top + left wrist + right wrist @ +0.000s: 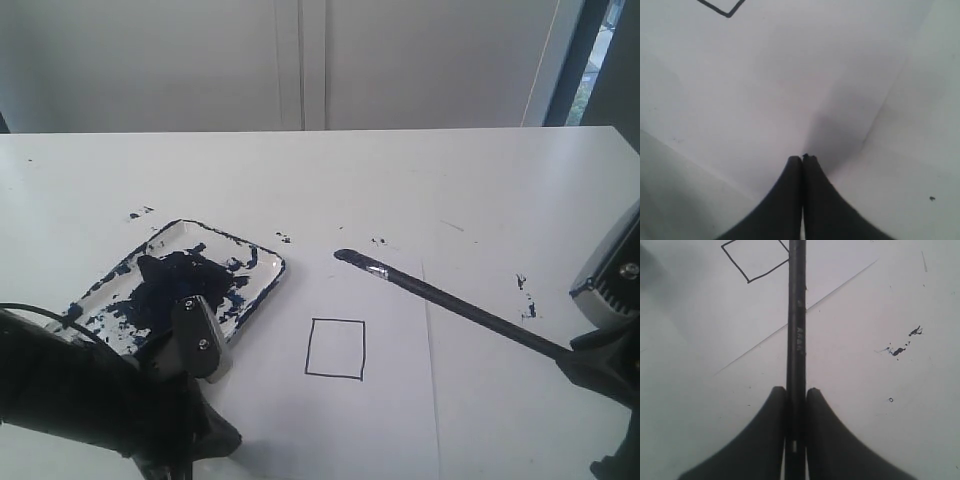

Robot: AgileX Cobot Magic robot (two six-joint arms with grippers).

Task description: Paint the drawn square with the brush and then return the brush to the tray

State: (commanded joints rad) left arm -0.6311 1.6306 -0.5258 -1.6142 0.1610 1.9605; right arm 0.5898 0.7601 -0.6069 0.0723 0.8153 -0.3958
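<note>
The right gripper (796, 390) pinches the brush (450, 300) near the back end of its black handle, and the dark tip hangs over the far edge of the paper sheet (390, 420), beyond the drawn square (335, 349), which is white inside. To paint well, the arm should probably draw the tip back to the square, lower it gently until only the bristles bend, and make short strokes inside the pen outline. The left gripper (802, 159), pressed together and empty, hangs in the air near the tray (175, 235)
</note>
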